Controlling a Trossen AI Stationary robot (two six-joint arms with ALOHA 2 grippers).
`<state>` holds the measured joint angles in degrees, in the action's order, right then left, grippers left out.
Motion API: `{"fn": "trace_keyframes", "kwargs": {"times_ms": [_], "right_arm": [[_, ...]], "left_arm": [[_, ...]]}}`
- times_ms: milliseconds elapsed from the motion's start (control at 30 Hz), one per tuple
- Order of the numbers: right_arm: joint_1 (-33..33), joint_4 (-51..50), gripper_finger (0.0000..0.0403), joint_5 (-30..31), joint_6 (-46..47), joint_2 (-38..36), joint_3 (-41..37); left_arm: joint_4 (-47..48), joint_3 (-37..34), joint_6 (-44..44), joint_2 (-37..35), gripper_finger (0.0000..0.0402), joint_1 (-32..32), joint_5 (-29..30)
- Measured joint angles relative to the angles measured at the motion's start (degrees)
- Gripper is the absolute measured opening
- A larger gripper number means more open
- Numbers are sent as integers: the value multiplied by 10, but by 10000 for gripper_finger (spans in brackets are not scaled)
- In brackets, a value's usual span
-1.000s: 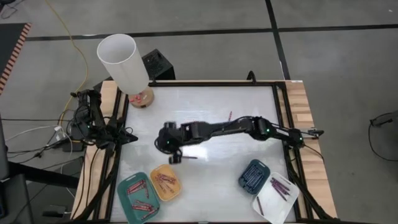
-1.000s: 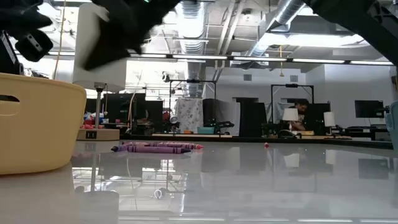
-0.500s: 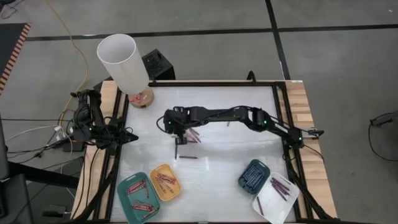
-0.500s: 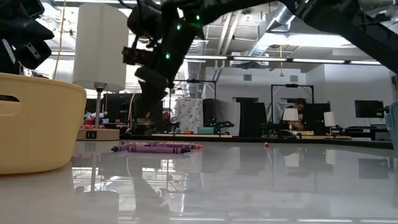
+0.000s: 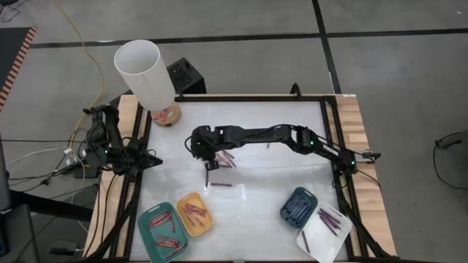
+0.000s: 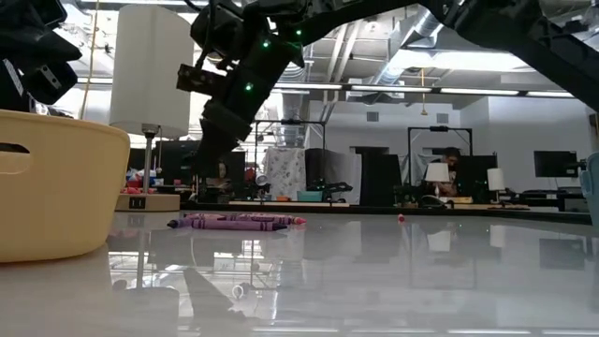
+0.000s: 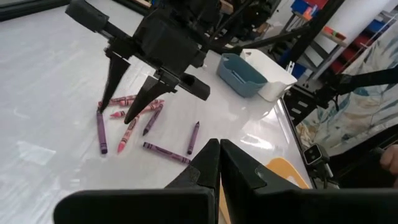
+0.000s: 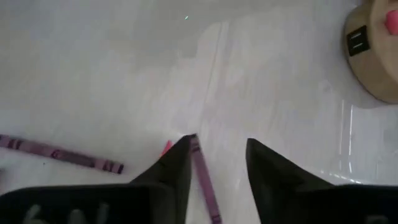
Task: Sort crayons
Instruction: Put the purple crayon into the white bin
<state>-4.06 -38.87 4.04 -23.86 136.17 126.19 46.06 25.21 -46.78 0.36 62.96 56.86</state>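
Since a sec ago the right arm has swung from near the yellow tray (image 5: pixel 194 214) up toward the table's middle, and its right gripper (image 5: pixel 210 162) now sits low over the loose crayons (image 5: pixel 226 158), fingers spread wider than before. In the right wrist view one purple crayon (image 8: pixel 205 180) lies between the two open fingers (image 8: pixel 177 163), not pinched. In the left wrist view the fingertips stand apart, pointing down at the pile. One more purple crayon (image 5: pixel 220 184) lies alone on the table, a bit nearer the trays; it hasn't shifted.

The surface is a glossy white table (image 5: pixel 256 124) w/ a black frame and wood side rails. Along the near edge: a teal tray (image 5: pixel 161 231) w/ red/pink crayons, touching the yellow tray, which also holds reddish crayons; on the other side a dark-blue tray (image 5: pixel 298 205) w/ dark crayons, next to a white tray (image 5: pixel 323 231) w/ purple ones. A white-shaded lamp (image 5: pixel 146 74) on a round wood base stands at the far left corner.

The left gripper (image 7: pixel 217 163) is shut, fingers pressed together, empty; that arm is parked off the table's left edge amid cables.

The floor around is grey w/ dark tape lines. In the low view the room behind shows desks, monitors, ceiling ducts, strip lights, and a person seated far back.
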Motion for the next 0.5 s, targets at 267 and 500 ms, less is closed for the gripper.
{"fn": "trace_keyframes", "kwargs": {"times_ms": [267,500], "right_arm": [[-2,46,187,21,28,41,-1],[-10,39,182,27,28,58,0]], "left_arm": [[1,0,0,0,0,0,7],[1,0,0,0,0,0,8]]}}
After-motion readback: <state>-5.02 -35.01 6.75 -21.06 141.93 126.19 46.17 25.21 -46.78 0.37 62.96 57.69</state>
